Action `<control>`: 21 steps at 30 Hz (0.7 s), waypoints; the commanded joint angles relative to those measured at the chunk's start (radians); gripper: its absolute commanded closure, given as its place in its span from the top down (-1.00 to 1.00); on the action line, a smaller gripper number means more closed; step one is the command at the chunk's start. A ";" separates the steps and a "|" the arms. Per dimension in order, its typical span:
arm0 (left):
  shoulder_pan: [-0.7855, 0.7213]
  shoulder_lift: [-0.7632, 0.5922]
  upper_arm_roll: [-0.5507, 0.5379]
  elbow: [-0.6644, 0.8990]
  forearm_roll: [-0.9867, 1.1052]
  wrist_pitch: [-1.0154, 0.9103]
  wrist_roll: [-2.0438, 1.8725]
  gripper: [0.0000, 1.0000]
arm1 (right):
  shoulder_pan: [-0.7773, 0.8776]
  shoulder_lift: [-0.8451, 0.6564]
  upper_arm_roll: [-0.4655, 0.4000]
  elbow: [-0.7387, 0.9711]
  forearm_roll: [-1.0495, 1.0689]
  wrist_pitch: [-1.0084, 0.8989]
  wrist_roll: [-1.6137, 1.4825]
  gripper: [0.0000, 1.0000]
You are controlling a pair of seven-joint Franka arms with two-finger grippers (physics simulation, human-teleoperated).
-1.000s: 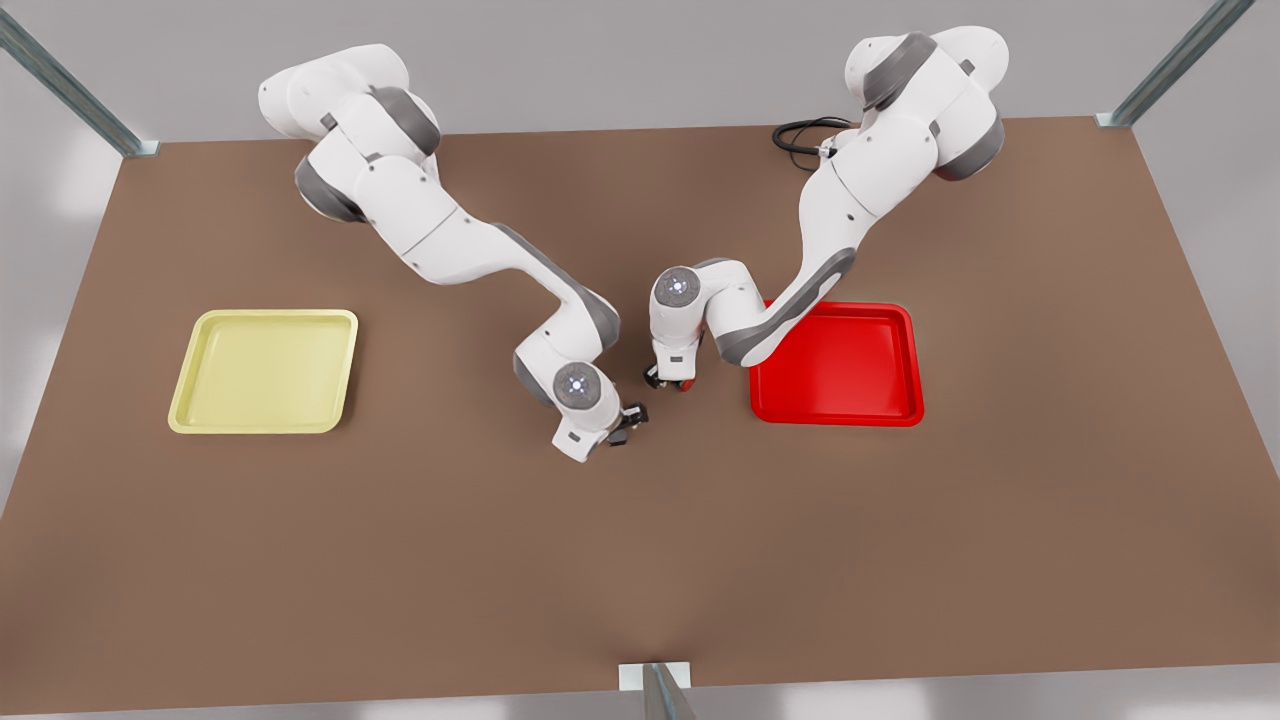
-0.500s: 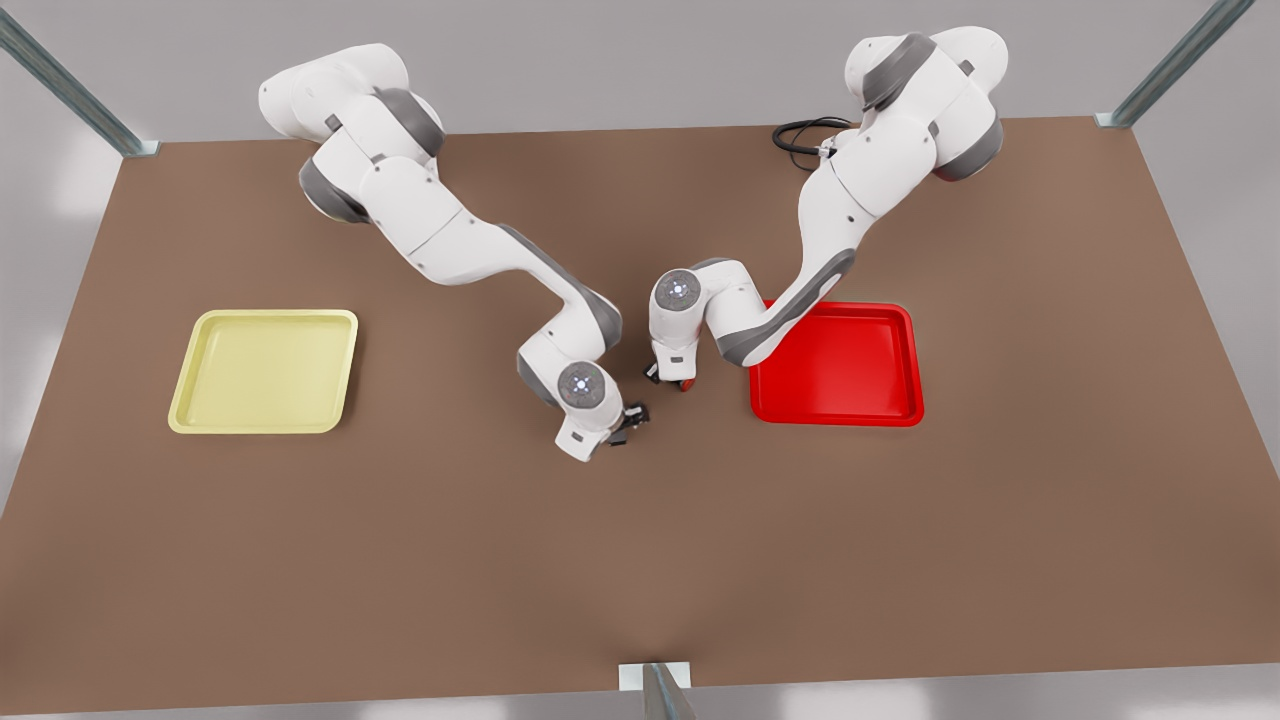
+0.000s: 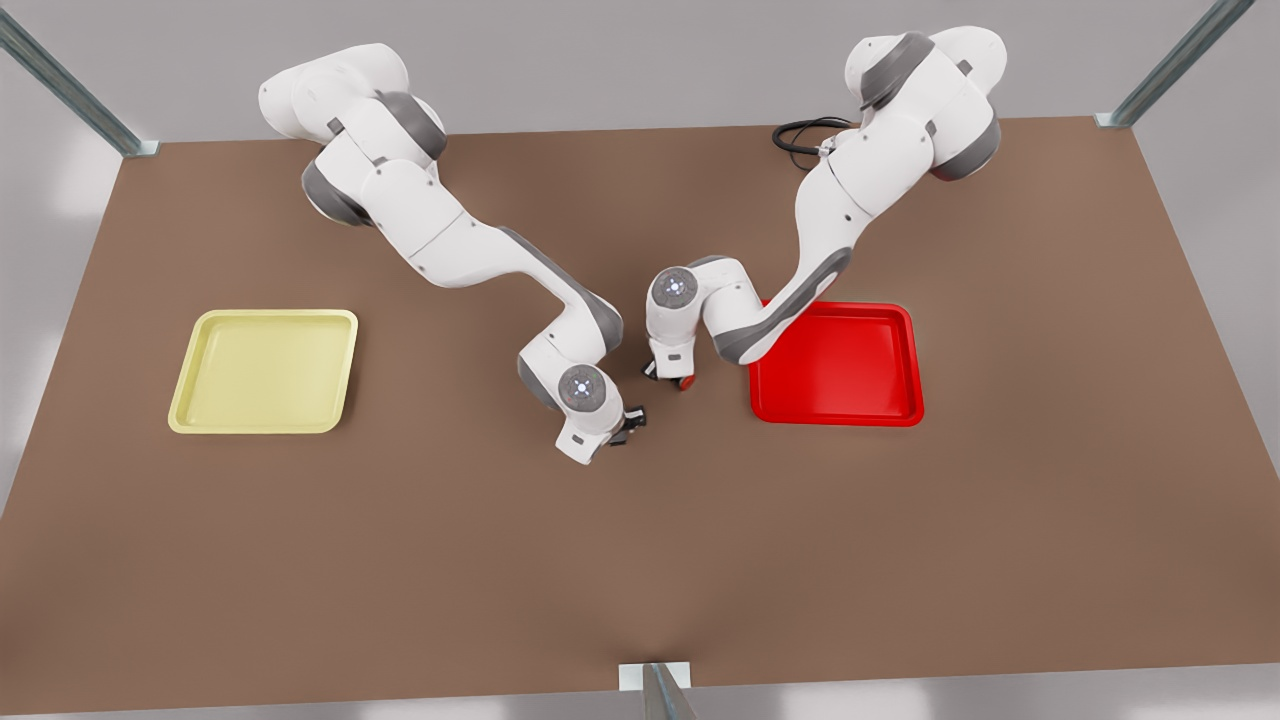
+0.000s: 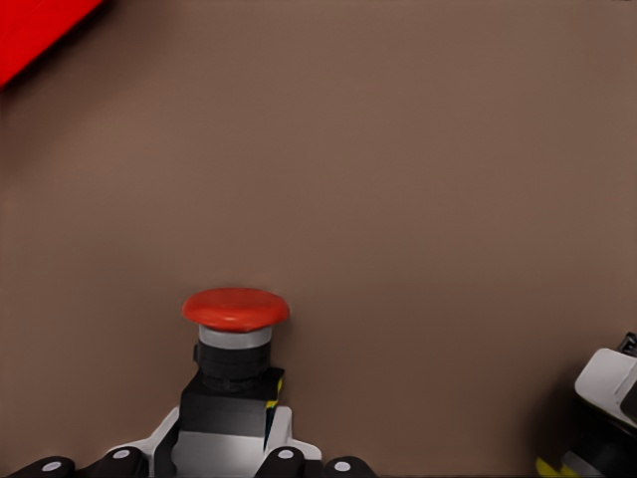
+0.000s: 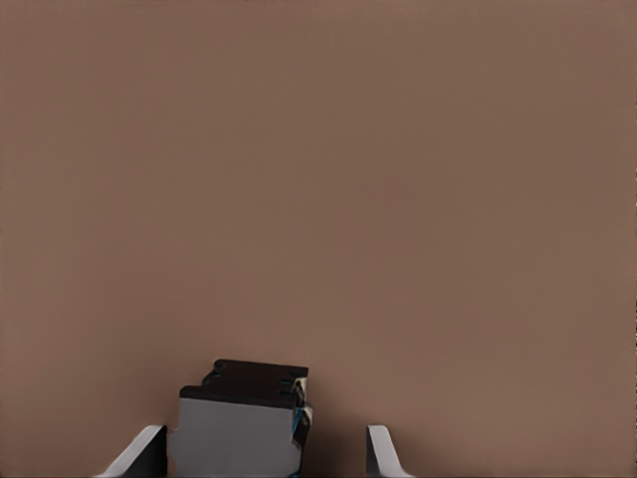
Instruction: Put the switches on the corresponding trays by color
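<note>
The red switch point(image 4: 235, 344), with a red round cap on a dark grey body, is held on its side, and my left gripper point(image 4: 227, 450) is shut on that body. In the front view this left gripper point(image 3: 668, 378) is just off the red tray point(image 3: 835, 418), toward the front view's left. My right gripper point(image 5: 261, 453) is open around a dark grey switch body point(image 5: 244, 413); one finger touches it, the other stands apart, and the cap is hidden. The right gripper point(image 3: 628, 425) sits near the table's middle. The pale yellow tray point(image 3: 262, 426) lies far to the front view's left.
The right gripper point(image 4: 607, 408) shows in the left wrist view with a sliver of yellow under it. A corner of the red tray point(image 4: 30, 30) is close by. A black cable point(image 3: 800, 135) lies at the back, and a metal post point(image 3: 655, 685) stands at the front edge.
Both arms shifted only slightly. The left arm's wrist crept back and toward the front view's left with the red switch. The right arm's hand edged toward the front view's right.
</note>
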 commanded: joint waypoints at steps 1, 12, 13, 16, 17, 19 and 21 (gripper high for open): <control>0.000 -0.002 0.000 0.000 0.004 -0.001 0.001 0.00 | -0.002 0.000 0.000 0.000 0.000 0.000 0.000 0.19; 0.060 -0.092 0.081 -0.002 -0.065 -0.135 0.320 0.04 | -0.002 0.000 0.002 0.015 0.003 -0.012 0.002 -0.07; 0.061 -0.121 0.097 -0.003 -0.103 -0.176 0.389 0.04 | -0.002 -0.006 0.002 0.018 0.003 -0.025 -0.002 -0.06; 0.074 -0.203 0.126 -0.006 -0.211 -0.256 0.561 0.04 | -0.043 -0.077 0.005 0.034 0.002 -0.123 -0.055 0.05; 0.087 -0.216 0.138 -0.021 -0.211 -0.267 0.604 0.04 | -0.054 -0.109 0.005 0.031 0.002 -0.176 -0.084 0.08; 0.107 -0.256 0.166 -0.083 -0.211 -0.268 0.682 0.04 | -0.113 -0.175 0.005 0.009 0.002 -0.275 -0.184 0.09; 0.135 -0.282 0.196 -0.138 -0.209 -0.265 0.769 0.04 | -0.224 -0.307 0.005 -0.136 0.000 -0.285 -0.354 0.09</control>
